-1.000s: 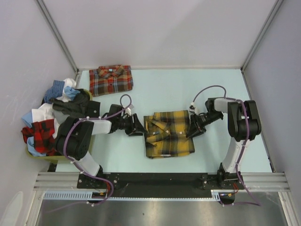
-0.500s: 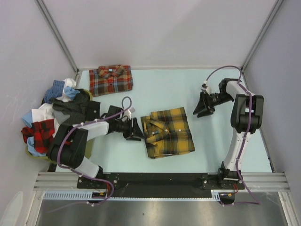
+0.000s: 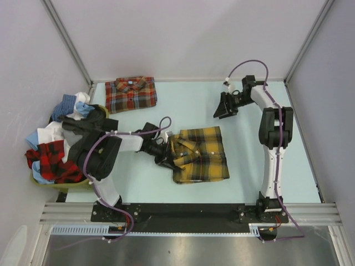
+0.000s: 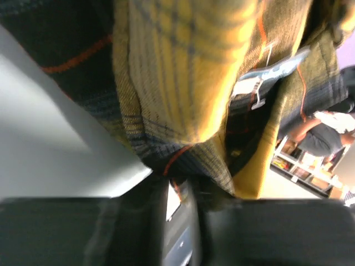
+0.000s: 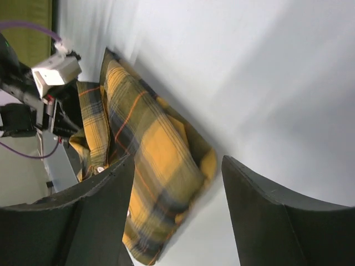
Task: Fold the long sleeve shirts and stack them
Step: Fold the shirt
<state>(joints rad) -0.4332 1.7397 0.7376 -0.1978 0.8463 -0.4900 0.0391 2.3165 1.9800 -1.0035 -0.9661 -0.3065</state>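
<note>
The yellow-and-black shirt (image 3: 202, 156) is seen folded into a compact rectangle near the middle of the table (image 3: 183, 108), collar toward the left. The red-orange shirt (image 3: 131, 93) is folded too and is laid at the far left corner, well apart from the yellow one. Both folds are judged done; the stacking is not, since neither shirt lies on the other. The left gripper (image 3: 162, 155) is placed at the yellow shirt's collar edge, and in the left wrist view plaid cloth is seen running down between its fingers, so the jaws are taken as clamped on that edge. This is probably a brief pinch for adjusting the shirt where it lies. The right gripper (image 3: 223, 109) is held over the far right of the table, clear of both shirts, with jaws apart and nothing between them. A pile of clothes (image 3: 61, 138) is heaped in a bin (image 3: 51, 185) at the left. Whether more long sleeve shirts are in it cannot be told.
</note>
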